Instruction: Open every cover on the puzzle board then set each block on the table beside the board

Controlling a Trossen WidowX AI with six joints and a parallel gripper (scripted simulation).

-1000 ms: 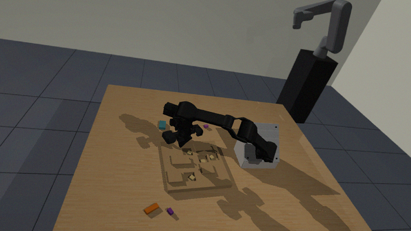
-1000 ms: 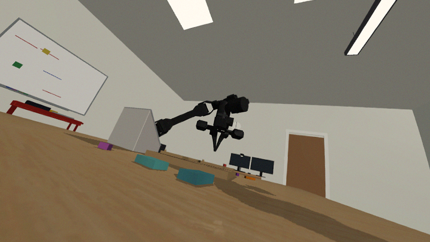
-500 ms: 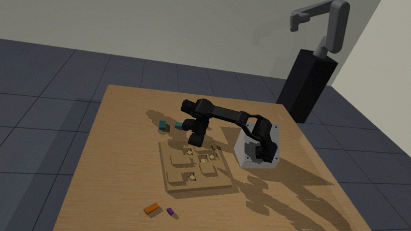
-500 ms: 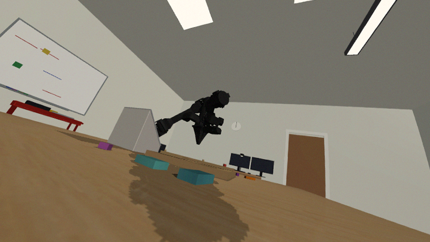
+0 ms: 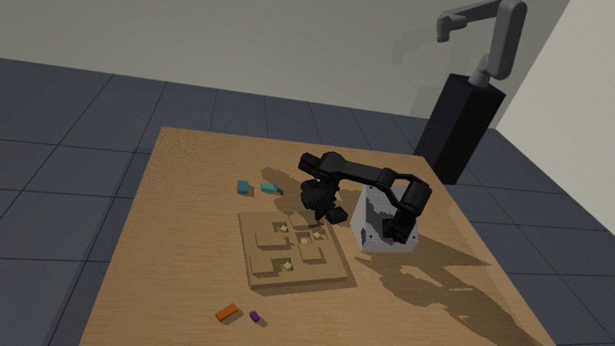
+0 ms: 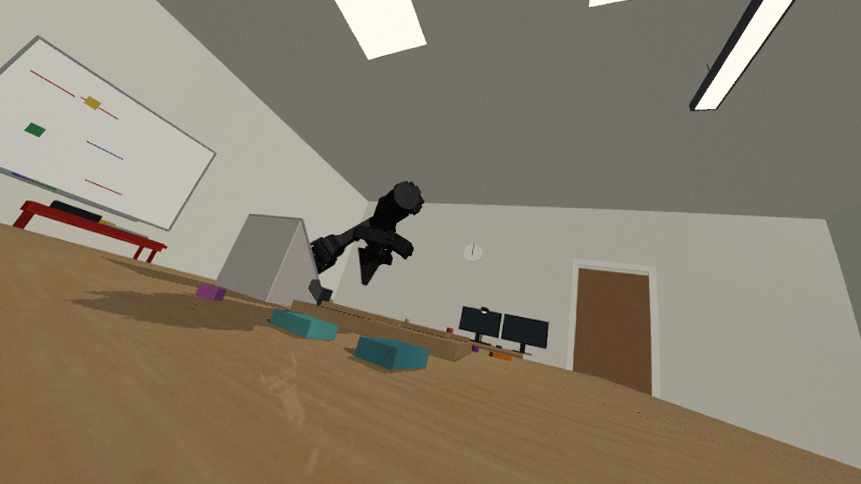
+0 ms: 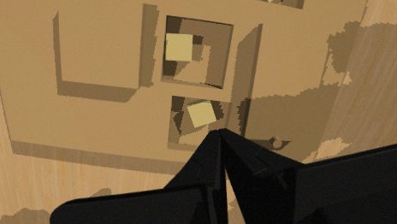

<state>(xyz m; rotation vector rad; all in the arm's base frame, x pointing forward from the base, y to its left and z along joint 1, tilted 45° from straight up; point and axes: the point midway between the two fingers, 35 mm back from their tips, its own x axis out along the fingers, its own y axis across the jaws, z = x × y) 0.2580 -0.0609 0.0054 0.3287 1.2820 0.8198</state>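
The tan puzzle board [image 5: 324,272] [image 6: 388,330] [image 7: 85,124] lies mid-table. Several wells stand uncovered, each with a pale yellow block: in the top view one block [image 5: 282,227] is at the back, two blocks [image 5: 304,240] [image 5: 316,235] are near the right, and one block [image 5: 287,265] is at the front. The wrist view shows two blocks [image 7: 179,47] [image 7: 201,113] in their wells beside a raised square cover [image 7: 98,51]. My gripper [image 5: 319,215] [image 6: 364,280] [image 7: 218,137] is shut and empty. It hangs a little above the board's back right part, its tips just off the nearer block.
Two teal blocks [image 5: 242,187] [image 5: 268,187] [image 6: 303,325] [image 6: 391,353] lie on the table behind the board. An orange block [image 5: 226,311] and a purple block [image 5: 254,315] lie in front of it. The arm's grey base [image 5: 384,223] [image 6: 264,259] stands right of the board.
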